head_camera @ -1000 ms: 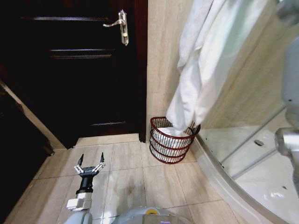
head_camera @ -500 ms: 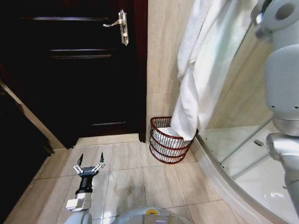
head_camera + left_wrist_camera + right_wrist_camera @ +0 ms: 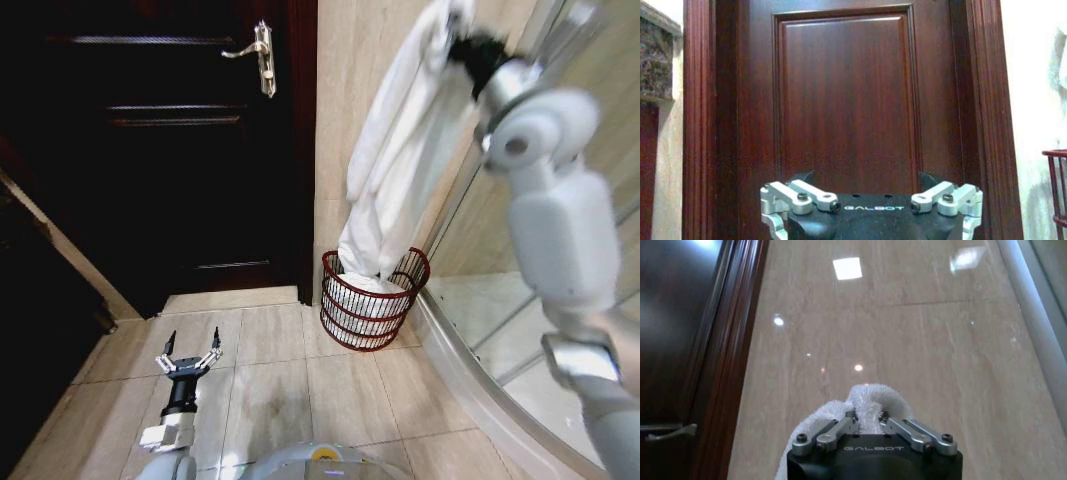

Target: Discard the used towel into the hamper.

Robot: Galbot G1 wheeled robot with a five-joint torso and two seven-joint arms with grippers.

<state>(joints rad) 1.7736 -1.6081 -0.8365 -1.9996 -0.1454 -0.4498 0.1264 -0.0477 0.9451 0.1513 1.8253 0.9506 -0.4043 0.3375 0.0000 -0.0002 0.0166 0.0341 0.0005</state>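
tiled corner, towel (image 3: 400,160) in right jaws, above hamper (image 3: 368,300)

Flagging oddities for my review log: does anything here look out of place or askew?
Nothing is spilled or damaged. The towel hangs from the raised right gripper, its lower end inside the hamper. The left gripper sits open, low over the floor.

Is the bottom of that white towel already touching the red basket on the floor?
Touching. In the head view the towel, held high by the right gripper, hangs down with its bottom end inside the hamper, resting on the white cloth there.
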